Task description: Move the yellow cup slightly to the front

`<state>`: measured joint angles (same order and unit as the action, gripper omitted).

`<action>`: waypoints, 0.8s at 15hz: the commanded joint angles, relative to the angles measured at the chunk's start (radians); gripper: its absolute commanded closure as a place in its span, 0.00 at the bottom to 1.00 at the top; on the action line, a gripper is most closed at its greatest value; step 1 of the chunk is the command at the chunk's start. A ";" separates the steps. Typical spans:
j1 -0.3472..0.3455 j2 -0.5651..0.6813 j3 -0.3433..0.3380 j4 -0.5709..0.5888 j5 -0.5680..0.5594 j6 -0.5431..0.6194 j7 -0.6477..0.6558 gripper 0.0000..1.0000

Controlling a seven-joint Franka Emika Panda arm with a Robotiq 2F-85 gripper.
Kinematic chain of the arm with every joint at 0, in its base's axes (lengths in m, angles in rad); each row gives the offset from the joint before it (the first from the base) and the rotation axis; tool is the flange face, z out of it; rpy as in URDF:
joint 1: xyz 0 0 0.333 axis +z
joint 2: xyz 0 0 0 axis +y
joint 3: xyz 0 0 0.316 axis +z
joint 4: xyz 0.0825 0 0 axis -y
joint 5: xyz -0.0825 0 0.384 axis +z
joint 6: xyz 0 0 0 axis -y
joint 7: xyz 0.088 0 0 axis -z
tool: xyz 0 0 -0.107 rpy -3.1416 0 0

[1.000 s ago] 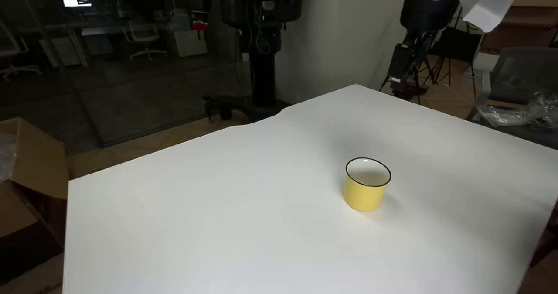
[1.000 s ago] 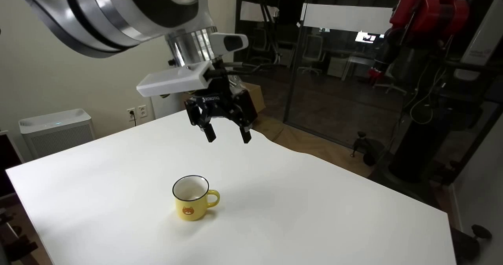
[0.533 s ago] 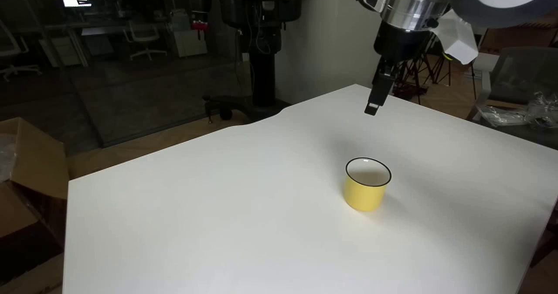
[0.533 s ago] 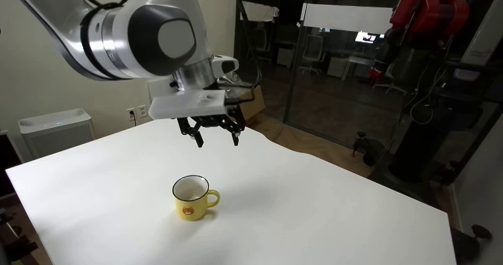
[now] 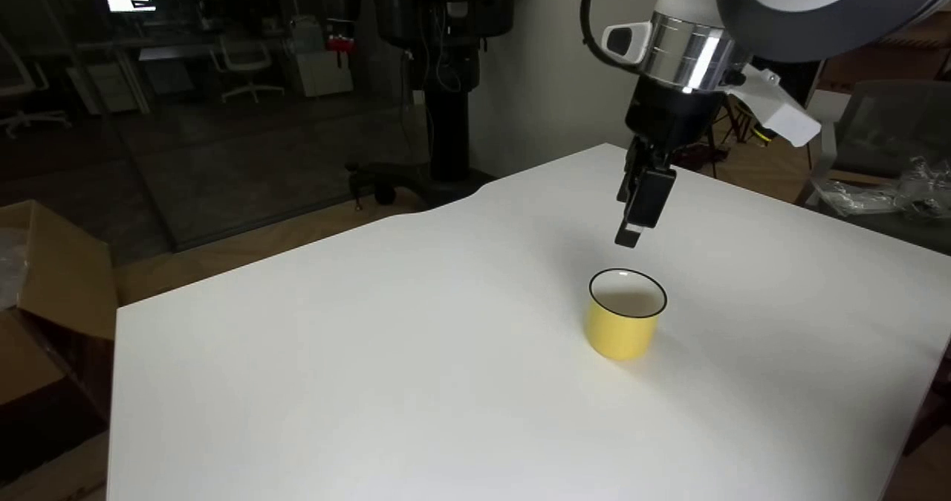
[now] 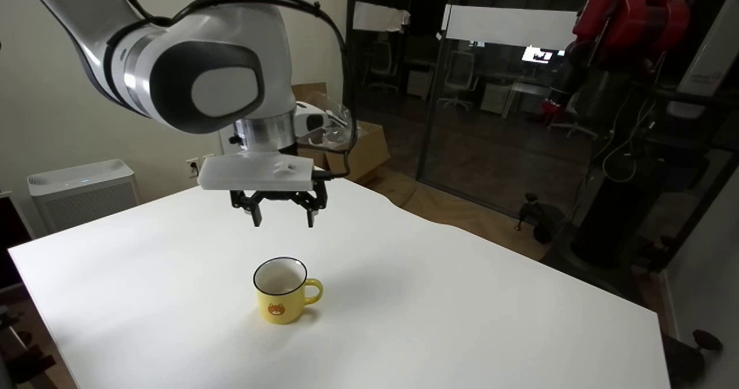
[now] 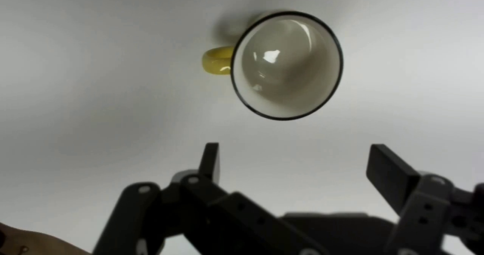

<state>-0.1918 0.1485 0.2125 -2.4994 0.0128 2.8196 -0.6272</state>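
On the white surface (image 6: 473, 308) the cup (image 6: 280, 303) stands upright. The arm (image 6: 208, 83) is bent over the surface, its end pointing downward. The fingers (image 7: 389, 175) hang near the cup, higher than it, and are spread well apart.

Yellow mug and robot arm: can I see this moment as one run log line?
yellow mug: upright on white table, ungripped | jaws: open, in mid-air, not touching mug | next: probably approach mug
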 commanded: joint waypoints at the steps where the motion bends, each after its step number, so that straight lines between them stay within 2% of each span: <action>1: -0.038 -0.004 0.056 0.006 0.227 -0.116 -0.274 0.00; 2: 0.016 0.006 0.024 0.001 0.165 -0.066 -0.168 0.00; 3: 0.023 0.006 0.015 0.001 0.187 -0.077 -0.198 0.00; 9: 0.064 0.007 -0.049 -0.026 0.148 -0.050 -0.165 0.00; 12: 0.057 0.031 -0.072 -0.042 0.179 -0.030 -0.193 0.00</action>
<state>-0.1443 0.1603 0.1704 -2.5265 0.1778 2.7590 -0.8148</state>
